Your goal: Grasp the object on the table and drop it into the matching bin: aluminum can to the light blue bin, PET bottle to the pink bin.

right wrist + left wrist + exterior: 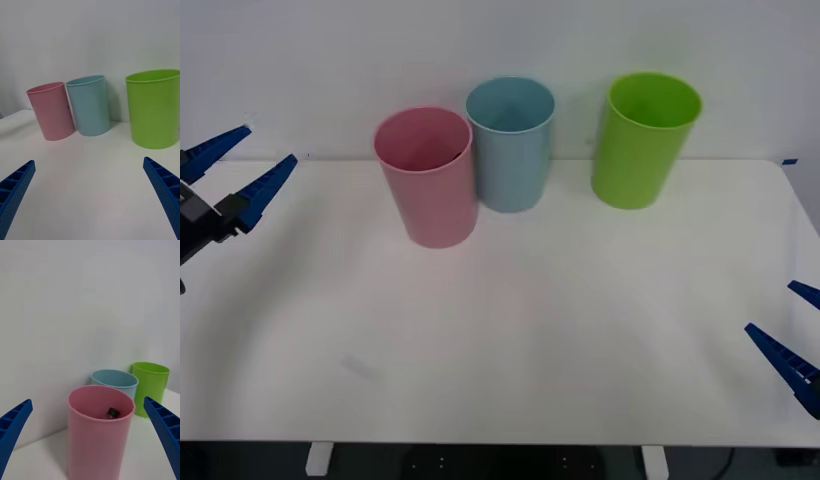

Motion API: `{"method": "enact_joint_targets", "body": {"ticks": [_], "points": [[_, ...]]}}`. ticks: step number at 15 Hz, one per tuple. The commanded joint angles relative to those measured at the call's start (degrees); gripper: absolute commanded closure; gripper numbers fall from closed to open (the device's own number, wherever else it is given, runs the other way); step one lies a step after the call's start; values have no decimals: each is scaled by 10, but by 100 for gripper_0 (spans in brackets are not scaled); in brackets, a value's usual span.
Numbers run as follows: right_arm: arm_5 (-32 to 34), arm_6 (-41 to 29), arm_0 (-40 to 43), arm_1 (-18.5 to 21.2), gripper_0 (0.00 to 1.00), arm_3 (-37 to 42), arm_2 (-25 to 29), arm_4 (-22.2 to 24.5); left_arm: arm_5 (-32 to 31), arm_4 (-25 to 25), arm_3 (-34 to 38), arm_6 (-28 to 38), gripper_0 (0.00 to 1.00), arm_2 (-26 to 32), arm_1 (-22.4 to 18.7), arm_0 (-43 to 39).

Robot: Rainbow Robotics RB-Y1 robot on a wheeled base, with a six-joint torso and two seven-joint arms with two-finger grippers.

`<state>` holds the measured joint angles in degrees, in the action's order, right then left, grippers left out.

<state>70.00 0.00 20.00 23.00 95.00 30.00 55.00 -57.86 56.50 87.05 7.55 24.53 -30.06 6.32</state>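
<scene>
A: What is standing on the counter [510, 330]?
B: Three bins are lining its far edge: the pink bin [427, 177] on the left, the light blue bin [511, 144] touching it, and the lime green bin [644, 139] standing apart on the right.

A: And the PET bottle [111, 413]?
B: It is sitting inside the pink bin, black cap showing; its axis I cannot tell.

A: The claws?
B: The left claw [242, 170] is hovering spread open left of the pink bin. The right claw [795, 328] is waiting open at the near right edge.

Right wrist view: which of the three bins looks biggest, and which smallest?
1. Green bin, largest, though it stands nearest the camera, so that may mislead.
2. Light blue bin and pink bin look alike; no ranking between them.
</scene>
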Motion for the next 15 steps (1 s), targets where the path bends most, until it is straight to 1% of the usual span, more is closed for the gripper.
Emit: {"method": "enact_joint_targets", "body": {"ticks": [1, 3, 4, 6, 7, 9, 14, 15], "points": [[0, 0, 0, 0, 0, 0, 0, 0, -25, -15, 35, -5, 0, 43, 0, -66], [0, 0, 0, 0, 0, 0, 0, 0, -27, -29, 62, -15, 0, 58, 0, -112], [0, 0, 0, 0, 0, 0, 0, 0, -28, -39, 73, -31, 0, 67, -1, -135], [0, 0, 0, 0, 0, 0, 0, 0, -40, -52, 74, -55, 0, 82, -2, -165], [0, 0, 0, 0, 0, 0, 0, 0, -58, -52, 74, -57, 0, 96, -2, -178], [0, 0, 0, 0, 0, 0, 0, 0, -71, -52, 74, -64, 0, 110, -3, -202], [0, 0, 0, 0, 0, 0, 0, 0, -81, -50, 73, -103, 0, 114, -3, -244], [0, 0, 0, 0, 0, 0, 0, 0, -85, -39, 74, -108, 0, 115, -3, -250]]}}
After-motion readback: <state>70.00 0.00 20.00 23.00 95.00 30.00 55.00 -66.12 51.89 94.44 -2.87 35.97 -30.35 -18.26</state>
